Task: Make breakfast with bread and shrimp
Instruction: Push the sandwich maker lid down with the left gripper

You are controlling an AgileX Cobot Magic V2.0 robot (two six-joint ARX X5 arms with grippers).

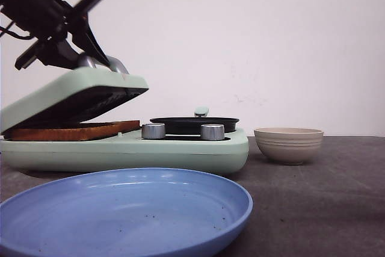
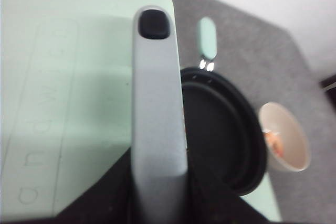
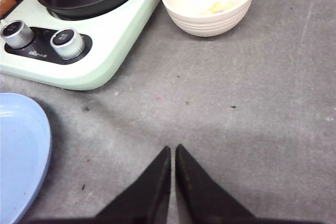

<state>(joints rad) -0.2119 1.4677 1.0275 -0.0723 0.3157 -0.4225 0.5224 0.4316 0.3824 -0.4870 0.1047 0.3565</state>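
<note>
A toasted brown slice of bread [image 1: 72, 130] lies on the lower plate of the mint-green sandwich maker [image 1: 180, 151]. Its lid [image 1: 72, 85] is tilted half open above the bread. My left gripper [image 1: 90, 46] is shut on the lid's grey handle [image 2: 157, 103], with the black fingers pressed against both sides. Shrimp [image 2: 273, 140] lies in a beige bowl [image 1: 289, 144] right of the appliance, and shows pale in the right wrist view [image 3: 218, 8]. My right gripper [image 3: 172, 150] hangs shut and holds nothing, over the grey table near the bowl [image 3: 210, 24].
A black round pan [image 1: 194, 123] sits on the appliance's right half, behind two silver knobs [image 1: 153, 130]. A large blue plate [image 1: 120, 209] lies in front of the appliance, close to the camera. A white wall stands behind the grey table.
</note>
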